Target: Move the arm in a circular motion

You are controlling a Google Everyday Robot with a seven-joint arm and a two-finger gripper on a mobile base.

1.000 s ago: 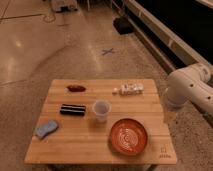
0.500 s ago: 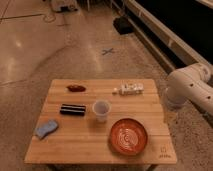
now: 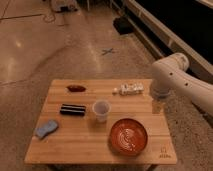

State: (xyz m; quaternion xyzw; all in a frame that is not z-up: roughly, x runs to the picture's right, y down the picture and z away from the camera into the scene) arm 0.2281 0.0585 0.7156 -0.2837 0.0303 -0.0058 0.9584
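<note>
The white arm comes in from the right edge, made of thick rounded segments with a bulbous joint by the table's right edge. It bends down to a small pale tip, the gripper, which hangs over the right edge of the wooden table, below the white packet.
On the table are a dark red item, a black bar, a clear plastic cup, a red patterned bowl and a blue sponge. Shiny floor lies beyond, with a dark ledge along the right.
</note>
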